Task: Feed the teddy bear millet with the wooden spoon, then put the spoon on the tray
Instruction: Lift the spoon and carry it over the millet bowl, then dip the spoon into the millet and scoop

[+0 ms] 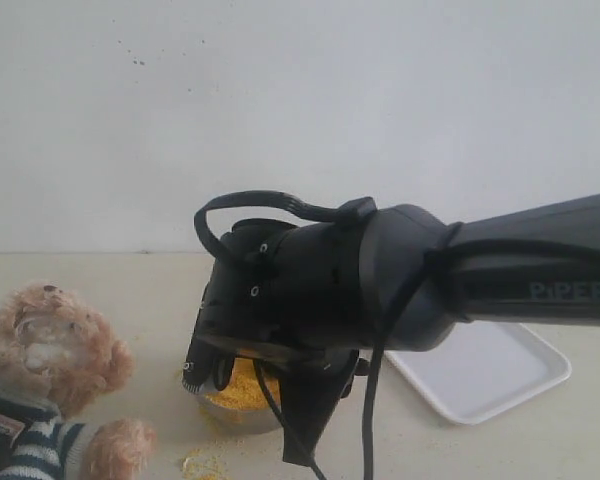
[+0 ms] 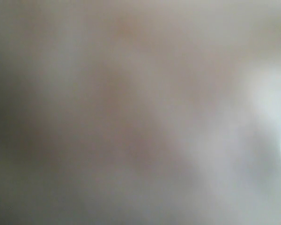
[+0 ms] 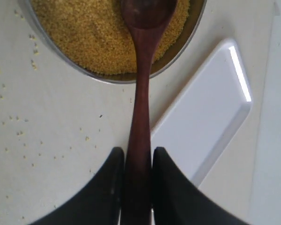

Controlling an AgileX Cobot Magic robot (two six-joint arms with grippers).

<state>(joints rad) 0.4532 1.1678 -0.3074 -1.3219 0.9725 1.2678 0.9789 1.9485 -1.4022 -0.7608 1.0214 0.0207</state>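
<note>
My right gripper (image 3: 137,154) is shut on the handle of the wooden spoon (image 3: 141,93). The spoon's oval bowl reaches over the millet (image 3: 91,33) heaped in the steel bowl (image 3: 187,35). In the exterior view the right arm (image 1: 380,285) hangs over the steel bowl (image 1: 230,410), hiding most of the millet (image 1: 242,390) and the spoon. The teddy bear (image 1: 45,375) sits at the lower left, in its striped shirt. The white tray (image 1: 485,375) lies right of the bowl and shows as the tray (image 3: 210,108) beside the spoon handle. The left wrist view is a blur; no left gripper shows.
Millet crumbs (image 1: 202,462) lie on the pale table in front of the bowl, and more crumbs (image 3: 23,136) are scattered beside it. A plain white wall (image 1: 300,100) stands behind the table.
</note>
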